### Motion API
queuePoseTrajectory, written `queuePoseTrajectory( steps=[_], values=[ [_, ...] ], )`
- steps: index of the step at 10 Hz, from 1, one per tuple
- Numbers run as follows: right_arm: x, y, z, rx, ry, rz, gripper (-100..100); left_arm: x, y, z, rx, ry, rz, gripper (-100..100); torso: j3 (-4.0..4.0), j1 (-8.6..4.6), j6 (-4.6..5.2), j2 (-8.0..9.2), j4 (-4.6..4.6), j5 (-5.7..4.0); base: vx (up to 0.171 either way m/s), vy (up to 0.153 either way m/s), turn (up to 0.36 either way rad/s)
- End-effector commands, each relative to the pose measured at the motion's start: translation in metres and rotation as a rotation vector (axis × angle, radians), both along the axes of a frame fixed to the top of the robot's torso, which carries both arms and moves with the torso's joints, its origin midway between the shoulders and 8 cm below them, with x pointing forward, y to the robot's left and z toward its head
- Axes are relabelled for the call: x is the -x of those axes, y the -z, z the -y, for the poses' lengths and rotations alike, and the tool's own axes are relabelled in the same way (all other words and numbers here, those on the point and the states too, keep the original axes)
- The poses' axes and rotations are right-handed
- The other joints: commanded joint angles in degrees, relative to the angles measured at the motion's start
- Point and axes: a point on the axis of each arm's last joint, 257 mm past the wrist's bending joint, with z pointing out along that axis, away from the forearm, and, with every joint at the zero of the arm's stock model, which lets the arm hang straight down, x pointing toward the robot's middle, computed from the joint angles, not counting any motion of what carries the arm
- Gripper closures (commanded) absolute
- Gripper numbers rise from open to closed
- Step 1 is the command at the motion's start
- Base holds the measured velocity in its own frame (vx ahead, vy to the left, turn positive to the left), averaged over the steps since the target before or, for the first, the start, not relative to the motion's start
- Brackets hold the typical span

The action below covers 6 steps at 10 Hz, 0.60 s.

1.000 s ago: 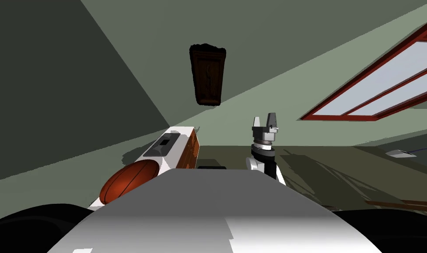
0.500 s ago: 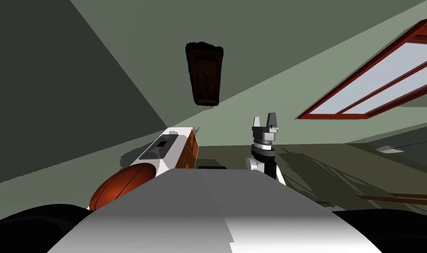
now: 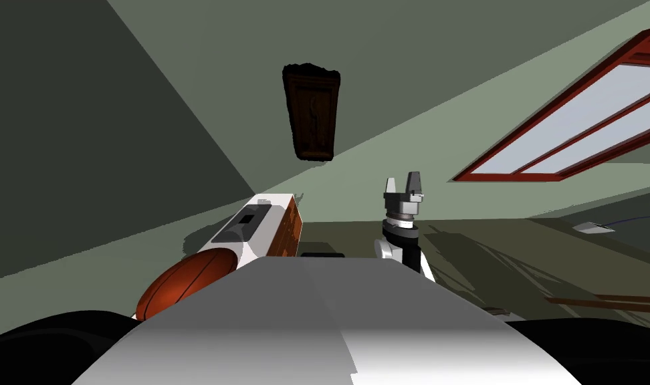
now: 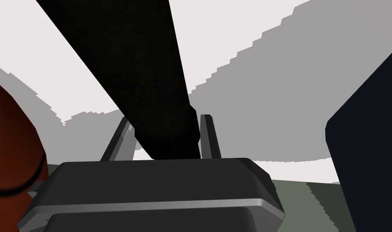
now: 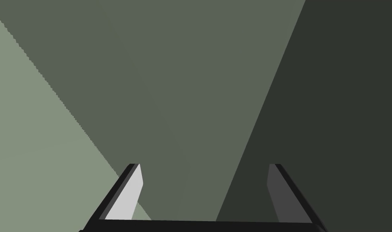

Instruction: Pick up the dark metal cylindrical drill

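Start at your far left: the basketball (image 3: pixel 183 284) lies at the near end of the white-topped cabinet (image 3: pixel 277 224). The left wrist view shows the same ball just beside the left gripper (image 4: pixel 165 119). That gripper is clenched on the drill (image 4: pixel 130 60), a long dark cylinder that runs up and away from between its fingers (image 4: pixel 209 137), which press its two sides. The task's thing is therefore in the left hand, over a white surface (image 4: pixel 280 36). You cannot tell from here whether it is touching that surface or hanging clear of it.

Further right, the right gripper (image 3: pixel 404 182) stands raised in front of the wall, its fingers spread wide and holding nothing. Beyond it is the red-framed window (image 3: pixel 571 127).

As for what changed, a second ago the whole head picture sat differently, with the ball, the cabinet and the window frame all offset together. That was the robot's own turn, not a move of the things. Over the last half second nothing has shifted at all, so the body has settled.

For you this means the grasp looks made and the platform steady. What seems left is a straight lift, kept slow so that the long cylinder does not swing into the ball.
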Motion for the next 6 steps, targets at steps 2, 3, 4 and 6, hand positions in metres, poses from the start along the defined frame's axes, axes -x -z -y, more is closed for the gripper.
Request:
queuePoseTrajectory(
  steps=[2,3,4,6],
  values=[
    [0.0,0.0,0.0,0.0,0.0,0.0,0,-0.018,0.003,0.008,0.025,0.02,0.0,100,0.0,-0.01,0.0,0.0,0.0,-0.01,-0.013,0.007,0.068],
    [0.0,0.0,0.0,0.0,0.0,0.0,0,-0.018,0.003,0.008,0.025,0.015,0.002,100,0.04,0.01,-0.03,0.07,0.02,0.04,-0.028,0.017,0.062],
    [0.0,0.0,0.0,0.0,0.0,0.0,0,-0.036,0.004,0.016,0.047,0.041,-0.001,100,0.07,0.04,-0.04,0.11,0.03,0.11,-0.039,0.023,0.14],
    [0.0,0.0,0.0,0.0,0.0,0.0,0,-0.054,0.005,0.024,0.067,0.048,0.004,100,0.11,0.06,-0.06,0.17,0.06,0.14,-0.033,0.016,0.08]
  ],
)
